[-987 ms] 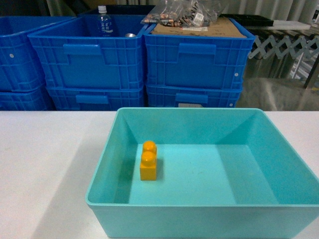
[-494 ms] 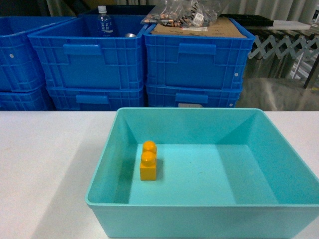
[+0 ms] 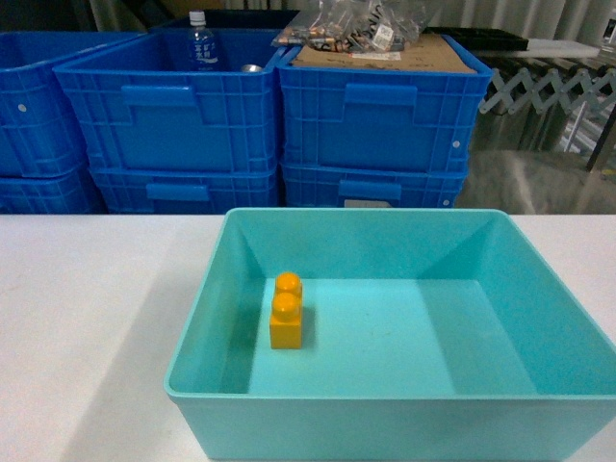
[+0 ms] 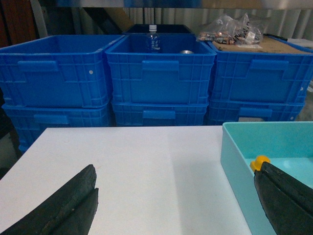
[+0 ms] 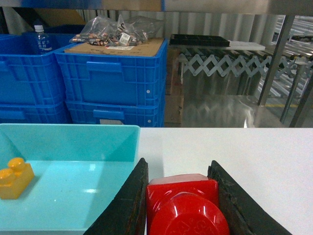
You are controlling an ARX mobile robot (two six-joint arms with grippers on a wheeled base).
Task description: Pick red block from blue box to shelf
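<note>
In the right wrist view my right gripper [image 5: 178, 162] is shut on the red block [image 5: 183, 196], its round stud facing the camera. The block is held just right of the blue box [image 5: 68, 134], over the white table. The blue box [image 3: 385, 231] fills the middle of the head view, and neither gripper shows there. My left gripper [image 4: 175, 171] is open, fingers wide apart with nothing between them, over the table left of the box [image 4: 234, 152]. A steel post of the shelf [image 5: 276, 61] stands at the far right behind the table.
An orange-yellow two-stud brick [image 3: 286, 313] stands inside the box near its left wall. Stacked dark blue crates [image 3: 375, 115] line the table's far edge, one with a bottle [image 3: 199, 43], one with cardboard and bagged parts [image 3: 356, 24]. A folding conveyor [image 5: 220, 63] stands behind.
</note>
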